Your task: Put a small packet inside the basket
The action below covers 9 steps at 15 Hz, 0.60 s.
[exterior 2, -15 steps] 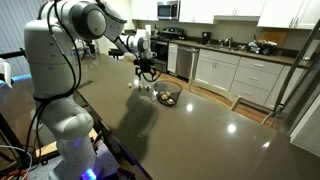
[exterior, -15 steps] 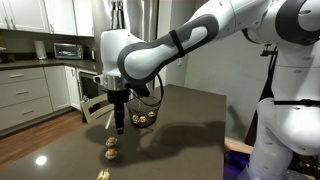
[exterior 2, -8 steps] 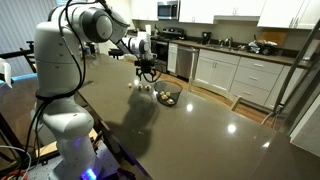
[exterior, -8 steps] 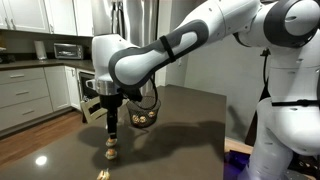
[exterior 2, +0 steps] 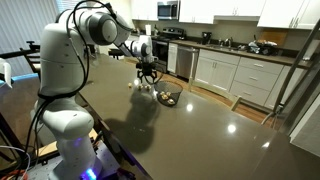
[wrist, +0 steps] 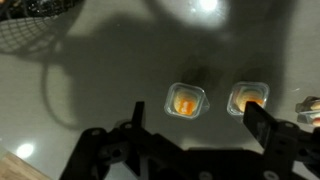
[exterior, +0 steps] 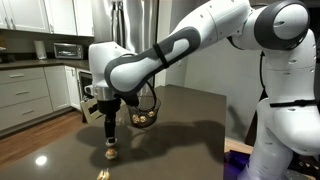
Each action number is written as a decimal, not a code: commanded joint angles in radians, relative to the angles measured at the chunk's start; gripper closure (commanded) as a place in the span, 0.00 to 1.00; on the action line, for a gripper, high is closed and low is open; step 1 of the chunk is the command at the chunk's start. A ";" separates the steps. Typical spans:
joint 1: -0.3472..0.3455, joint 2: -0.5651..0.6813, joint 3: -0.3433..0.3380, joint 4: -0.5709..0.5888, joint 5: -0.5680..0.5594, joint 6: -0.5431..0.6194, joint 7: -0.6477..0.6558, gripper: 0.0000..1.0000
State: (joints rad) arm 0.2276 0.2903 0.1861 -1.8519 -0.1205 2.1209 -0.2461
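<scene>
A dark wire basket [exterior: 146, 116] with items inside stands on the dark countertop; it also shows in an exterior view [exterior 2: 169, 97] and at the top left of the wrist view [wrist: 38, 22]. Small clear packets with orange filling lie on the counter near it [exterior: 111, 153] [exterior 2: 146, 89]. In the wrist view one packet [wrist: 186, 101] lies between my fingers' line and a second packet [wrist: 248, 97] sits by the right finger. My gripper [exterior: 110, 137] [exterior 2: 147, 74] [wrist: 197, 126] is open and empty, hanging just above the packets.
A third packet [exterior: 103, 175] lies nearer the counter's front edge. Kitchen cabinets [exterior 2: 240, 80], a stove [exterior 2: 183, 58] and a microwave [exterior: 68, 50] stand beyond the counter. A glare spot [wrist: 207, 6] shines on the glossy countertop [exterior 2: 190, 130].
My gripper has moved away from the basket and lowered toward the packets on the counter. It stays open.
</scene>
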 commanded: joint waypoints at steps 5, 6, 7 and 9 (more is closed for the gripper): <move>-0.005 0.044 -0.008 0.017 -0.021 0.017 0.028 0.00; -0.006 0.048 -0.008 0.019 -0.016 0.015 0.026 0.00; -0.008 0.050 -0.006 0.020 -0.008 0.010 0.021 0.00; -0.010 0.053 -0.005 0.022 -0.003 0.007 0.018 0.00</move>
State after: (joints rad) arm 0.2256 0.3223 0.1762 -1.8495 -0.1215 2.1216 -0.2456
